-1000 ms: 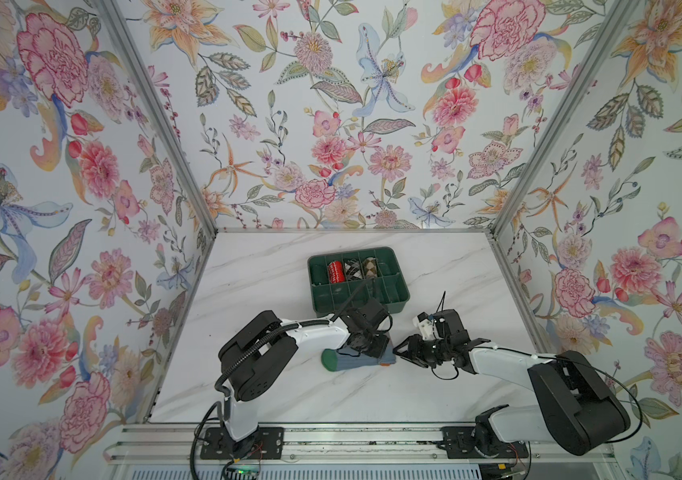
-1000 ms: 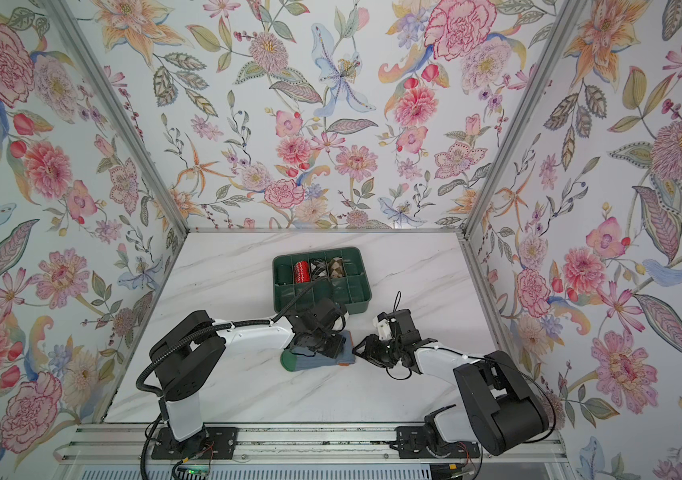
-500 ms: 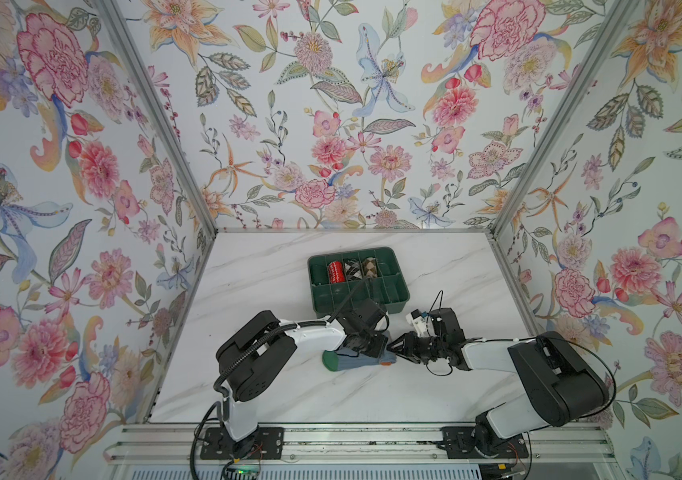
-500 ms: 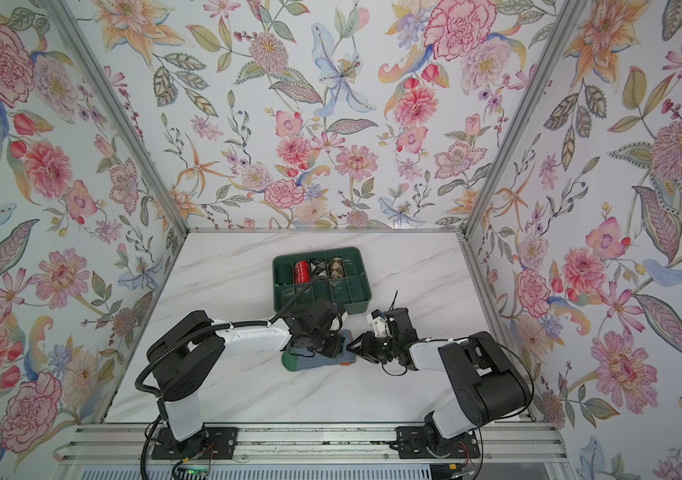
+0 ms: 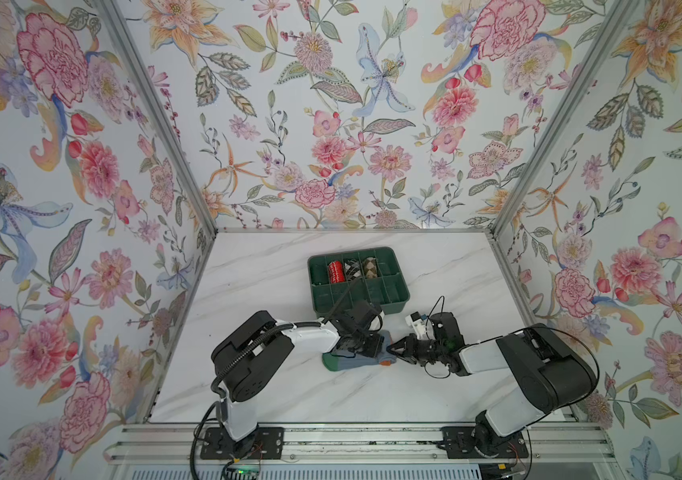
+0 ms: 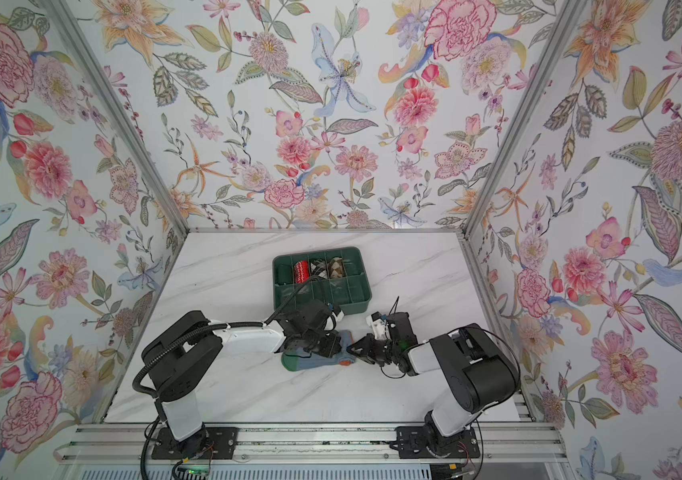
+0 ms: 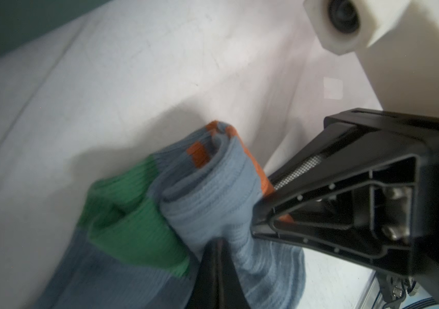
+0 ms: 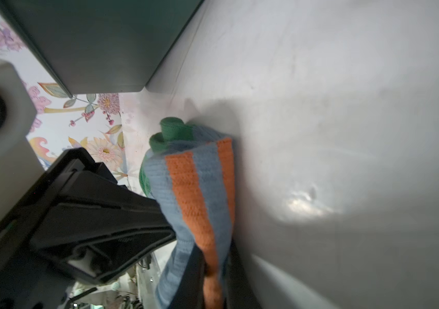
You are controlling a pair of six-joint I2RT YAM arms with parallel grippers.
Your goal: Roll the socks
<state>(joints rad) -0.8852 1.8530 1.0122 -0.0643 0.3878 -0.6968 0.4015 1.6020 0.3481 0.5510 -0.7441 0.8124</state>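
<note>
The socks (image 5: pixel 353 362) lie on the counter (image 5: pixel 272 291), just in front of the green tray (image 5: pixel 401 297) and between the two arms. From where I stand the rolling looks to be at an early stage. The pair still lies mostly stretched out, with only the cuff end folded and bunched, and the left wrist view shows the grey-blue fabric wound in a spiral with orange tucked inside. The green toe (image 5: pixel 330 363) pokes out on the left arm's side and the orange cuff (image 5: pixel 385 363) on the right arm's side.

The roll does not look locked yet. I would guess the cuff has yet to be turned over it. After that it would likely go into the tray, where three bundles (image 5: pixel 349 270) sit in the back row and the front row looks empty.

Both arms have hold of it. The left fingers (image 7: pixel 217 273) are closed tight, pinching the grey-blue middle of the roll. The right fingers (image 5: pixel 401 347) are also closed, nipping the fabric at the cuff end. In the right wrist view an orange stripe runs down between them. Neither pair shows any gap beyond the cloth it grips.
</note>
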